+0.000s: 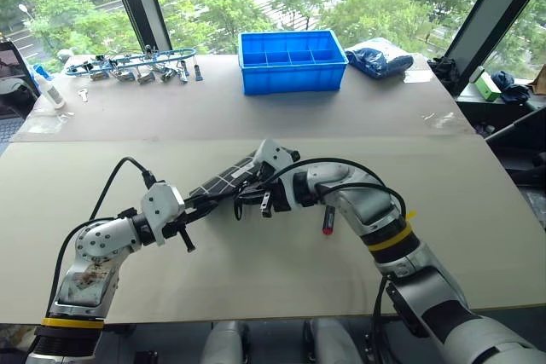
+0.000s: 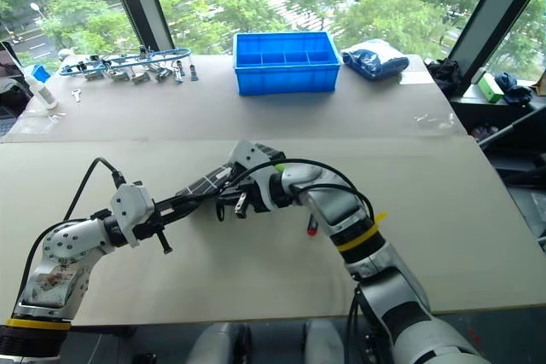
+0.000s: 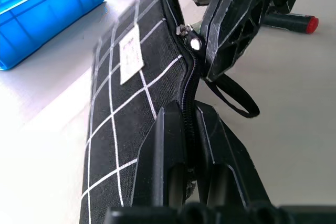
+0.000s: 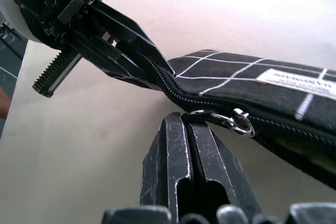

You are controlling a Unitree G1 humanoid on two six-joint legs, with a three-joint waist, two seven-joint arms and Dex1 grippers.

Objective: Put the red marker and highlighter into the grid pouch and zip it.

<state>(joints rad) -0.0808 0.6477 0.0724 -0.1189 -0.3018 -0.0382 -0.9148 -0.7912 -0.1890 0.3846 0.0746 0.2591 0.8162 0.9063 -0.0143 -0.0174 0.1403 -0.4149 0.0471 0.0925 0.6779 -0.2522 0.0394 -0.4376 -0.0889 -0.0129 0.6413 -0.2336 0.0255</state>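
Note:
The grid pouch (image 1: 223,179), black with white lines and a white label (image 3: 131,53), hangs slanted just above the table between my two grippers. My left gripper (image 3: 189,114) is shut on the pouch's near end along the zipper edge. My right gripper (image 4: 185,121) is shut on the zipper pull, right beside its metal ring (image 4: 231,120), and the black strap loop (image 3: 239,100) hangs below. The red marker (image 1: 328,219) lies on the table under my right forearm, its red end pointing towards me. The highlighter is hidden.
A blue compartment bin (image 1: 292,61) stands at the back centre, with a crumpled blue bag (image 1: 380,57) to its right. Tools and clamps (image 1: 136,66) lie at the back left beside a white bottle (image 1: 47,87). The tan table (image 1: 478,236) extends to either side.

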